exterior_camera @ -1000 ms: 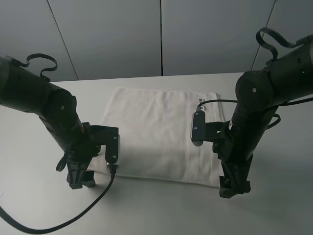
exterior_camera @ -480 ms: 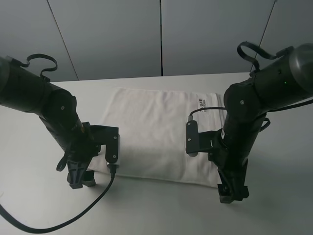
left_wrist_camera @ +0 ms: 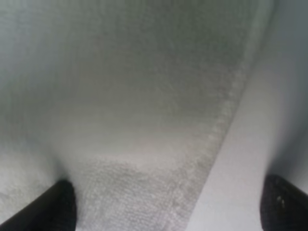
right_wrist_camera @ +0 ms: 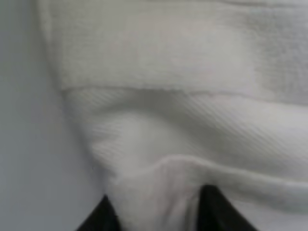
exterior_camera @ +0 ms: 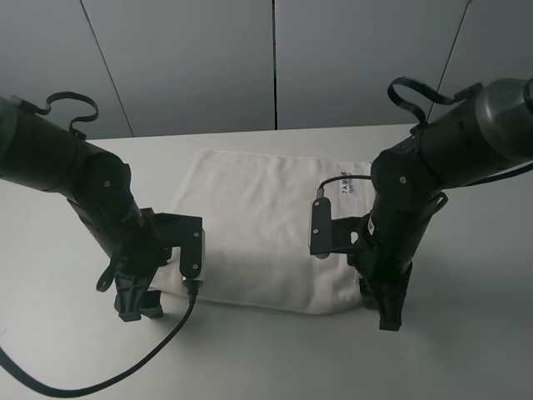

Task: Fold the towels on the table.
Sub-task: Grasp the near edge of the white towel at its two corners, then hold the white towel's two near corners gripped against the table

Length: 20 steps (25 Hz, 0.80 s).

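- The towel lies spread on the white table at the centre of the high frame. Its small dark-printed label is near its upper right corner.
- The towel's lower right corner is drawn in and rumpled, while the rest of the cloth lies flat.
- The right gripper, at the lower right of the frame, is clenched on that corner of the towel. Its wrist view shows a ridge of cloth bunched between the two dark fingertips, just beside the woven border band.
- The left gripper, at the lower left, is released, with its jaws wide apart. In its wrist view one fingertip is over the terry and the other over bare table, with the towel's edge running between them.
- A black cable loops across the table at the lower left.
- Grey wall panels fill the top of the frame.
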{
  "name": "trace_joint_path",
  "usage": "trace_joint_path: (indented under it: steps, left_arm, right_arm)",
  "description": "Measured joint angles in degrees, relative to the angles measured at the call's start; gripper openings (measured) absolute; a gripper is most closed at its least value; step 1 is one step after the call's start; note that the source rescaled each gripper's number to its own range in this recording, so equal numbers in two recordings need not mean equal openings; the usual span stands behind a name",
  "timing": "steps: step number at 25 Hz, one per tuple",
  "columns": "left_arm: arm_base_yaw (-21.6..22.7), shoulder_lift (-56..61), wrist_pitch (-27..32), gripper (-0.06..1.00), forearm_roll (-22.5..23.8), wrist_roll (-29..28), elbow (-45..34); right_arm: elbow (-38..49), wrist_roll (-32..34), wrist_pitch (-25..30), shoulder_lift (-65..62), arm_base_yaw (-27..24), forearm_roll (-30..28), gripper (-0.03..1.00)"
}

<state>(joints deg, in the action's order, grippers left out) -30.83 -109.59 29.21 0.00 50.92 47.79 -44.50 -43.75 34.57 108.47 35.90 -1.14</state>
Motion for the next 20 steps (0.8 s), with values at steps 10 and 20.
trace_joint_path:
  steps: [10, 20]
  left_arm:
    - [0.00, 0.00, -0.41, 0.83, 0.00, 0.00, 0.11]
    - [0.00, -0.13, -2.83, 0.01, 1.67, -1.01, 0.36]
  right_arm:
    - [-0.10, 0.00, -0.04, 0.00, 0.00, 0.45, 0.00]
    - [-0.10, 0.00, 0.06, 0.00, 0.00, 0.67, 0.00]
